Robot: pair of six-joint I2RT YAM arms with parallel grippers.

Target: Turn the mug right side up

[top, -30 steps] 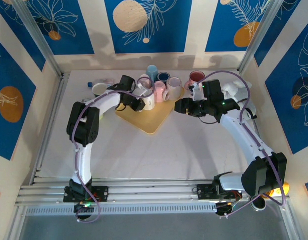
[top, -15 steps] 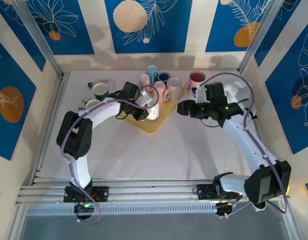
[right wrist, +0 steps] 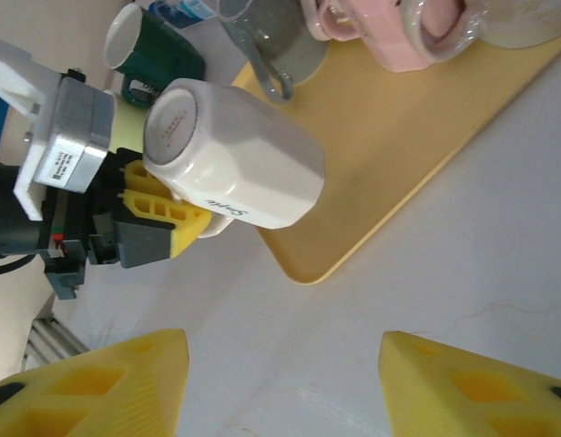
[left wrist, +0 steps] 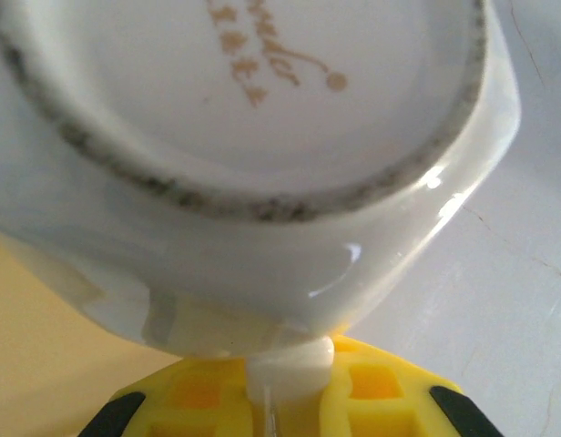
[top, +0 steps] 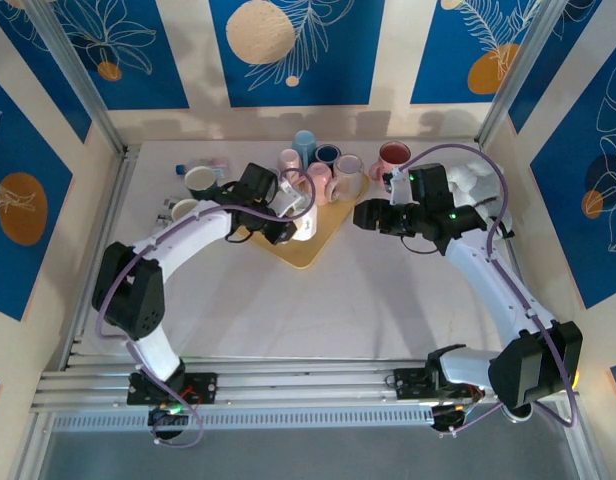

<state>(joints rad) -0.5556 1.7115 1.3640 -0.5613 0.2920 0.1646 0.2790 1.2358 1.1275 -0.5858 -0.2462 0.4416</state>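
White mug point(right wrist: 235, 164), pinched by its handle in left gripper point(right wrist: 191, 223); hangs tipped sideways, base facing left, over left part of yellow tray point(right wrist: 399, 155); right gripper point(right wrist: 280, 382) spread wide, apart on the right.

Around my work: a tray and a crowd of spare mugs on the white table point(top: 368, 300).

The yellow tray point(top: 310, 252) lies with one corner pointing toward me. A pink mug point(top: 319, 183) stands upside down at the tray's far edge, with another pink mug point(top: 289, 160) and a paler one point(top: 348, 168) close by. Behind them stand a light blue mug point(top: 305, 143) and a dark blue mug point(top: 328, 154). A reddish mug point(top: 394, 156) sits off to the right. To the left of the tray, a dark green mug point(top: 201, 181) stands beside a cream mug point(top: 185, 211). Blue leaf-patterned panels point(top: 288, 50) wall the table in.
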